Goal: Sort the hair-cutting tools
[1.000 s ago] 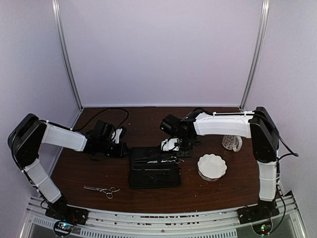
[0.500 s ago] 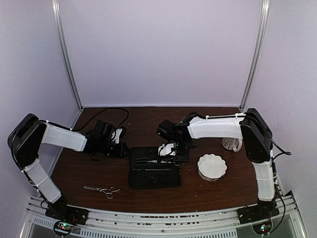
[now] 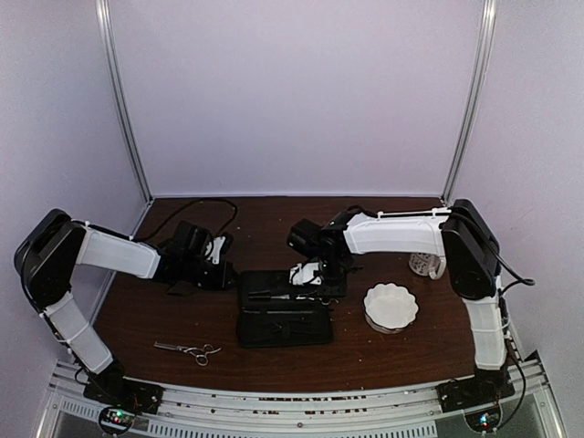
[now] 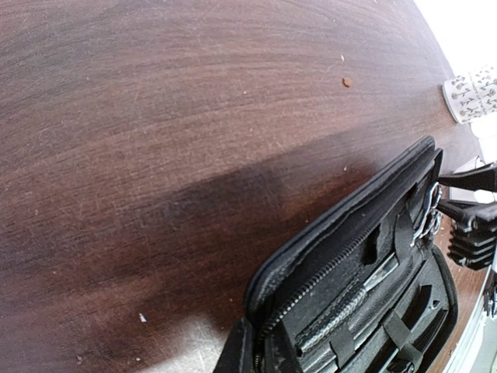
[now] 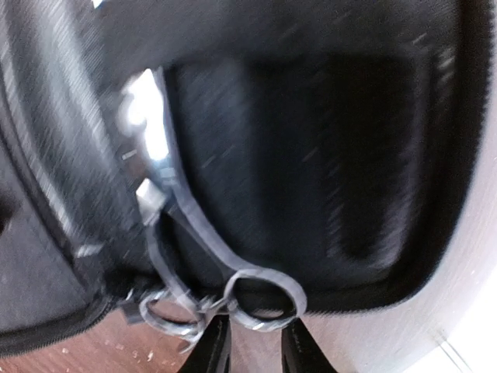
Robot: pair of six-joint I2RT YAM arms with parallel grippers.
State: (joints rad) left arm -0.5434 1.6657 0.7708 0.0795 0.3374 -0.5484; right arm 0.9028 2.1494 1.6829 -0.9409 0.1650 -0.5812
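The left gripper [image 3: 224, 272] was clenched, apparently on a corner of the open zip case [image 3: 283, 327], most likely to stop the soft case sliding on the bench [image 3: 155, 315] while the other arm worked inside it. The right gripper [image 5: 252, 342] held its fingers [image 5: 211, 350] open at a finger ring of the scissors [image 5: 194, 237] lying in the case's far half, probably because the ring was the easiest part to grip. The second scissors [image 3: 187, 349] lay loose on the bench near the left arm's base, apart from the case, whose right side faced the white bowl [image 3: 372, 301].
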